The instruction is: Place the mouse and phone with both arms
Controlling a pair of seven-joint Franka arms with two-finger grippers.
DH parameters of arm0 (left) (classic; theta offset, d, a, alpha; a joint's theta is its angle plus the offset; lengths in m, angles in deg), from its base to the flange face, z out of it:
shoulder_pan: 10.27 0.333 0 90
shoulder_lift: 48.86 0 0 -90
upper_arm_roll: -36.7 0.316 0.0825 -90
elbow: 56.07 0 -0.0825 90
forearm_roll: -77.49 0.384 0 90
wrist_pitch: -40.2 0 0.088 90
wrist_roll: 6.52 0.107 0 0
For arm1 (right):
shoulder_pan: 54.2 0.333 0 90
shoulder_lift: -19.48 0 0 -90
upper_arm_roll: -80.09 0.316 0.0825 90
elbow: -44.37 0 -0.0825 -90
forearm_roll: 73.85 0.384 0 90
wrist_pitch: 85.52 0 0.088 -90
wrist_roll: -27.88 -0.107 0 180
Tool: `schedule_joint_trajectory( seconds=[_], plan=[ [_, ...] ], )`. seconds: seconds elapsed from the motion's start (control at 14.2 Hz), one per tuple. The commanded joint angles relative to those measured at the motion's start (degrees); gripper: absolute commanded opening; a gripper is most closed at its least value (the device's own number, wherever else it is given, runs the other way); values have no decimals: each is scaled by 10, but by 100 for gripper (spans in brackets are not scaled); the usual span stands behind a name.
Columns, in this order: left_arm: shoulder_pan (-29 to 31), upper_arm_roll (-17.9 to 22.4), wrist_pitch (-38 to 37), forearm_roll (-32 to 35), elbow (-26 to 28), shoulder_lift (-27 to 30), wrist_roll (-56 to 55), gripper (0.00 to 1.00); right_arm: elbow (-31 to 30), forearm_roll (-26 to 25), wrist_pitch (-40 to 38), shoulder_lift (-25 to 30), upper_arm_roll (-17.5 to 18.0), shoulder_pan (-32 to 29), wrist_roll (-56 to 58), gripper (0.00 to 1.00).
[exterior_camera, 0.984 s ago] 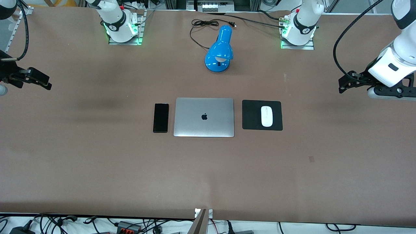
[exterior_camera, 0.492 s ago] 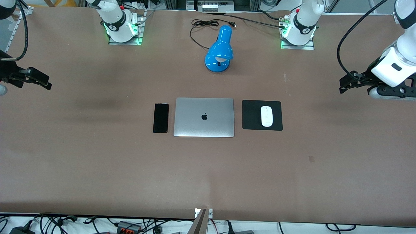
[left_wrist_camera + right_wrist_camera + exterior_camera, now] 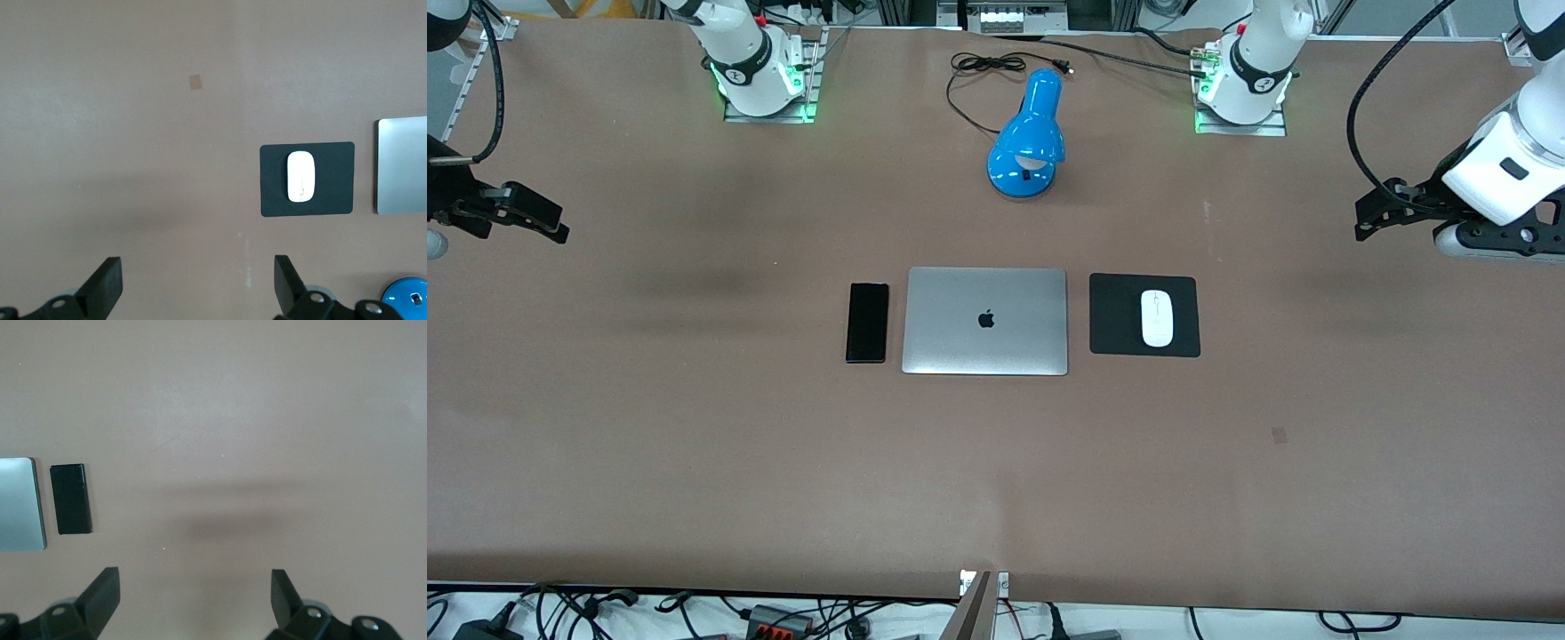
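The white mouse (image 3: pixel 1157 317) (image 3: pixel 301 176) lies on a black square pad (image 3: pixel 1116 316) (image 3: pixel 273 200) beside the closed silver laptop (image 3: pixel 985 320), toward the left arm's end. The black phone (image 3: pixel 867 322) (image 3: pixel 70 498) lies flat on the table beside the laptop, toward the right arm's end. My left gripper (image 3: pixel 1366 222) (image 3: pixel 198 279) hangs open and empty over bare table at the left arm's end, well apart from the mouse. My right gripper (image 3: pixel 554 229) (image 3: pixel 195 592) hangs open and empty over bare table at the right arm's end, well apart from the phone.
A blue desk lamp (image 3: pixel 1030 138) with a loose black cord (image 3: pixel 978 67) lies between the two arm bases, farther from the front camera than the laptop. The brown table (image 3: pixel 996 480) stretches bare in front of the laptop.
The left arm has risen slightly at its end of the table, gripper still open. The right arm, phone and mouse have not moved.
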Motion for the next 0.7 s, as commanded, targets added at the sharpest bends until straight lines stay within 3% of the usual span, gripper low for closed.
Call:
schedule_joint_trajectory(
  seconds=[0.0, 0.63],
  plan=[
    [-3, -2, -18, 8, -34, -8, 13, 100, -3, 7, -5, 8, 3, -5, 11, 100],
    [-4, -1, -29, 8, -40, -10, 13, 100, -3, 9, -6, 9, 3, -5, 14, 100]
  ],
)
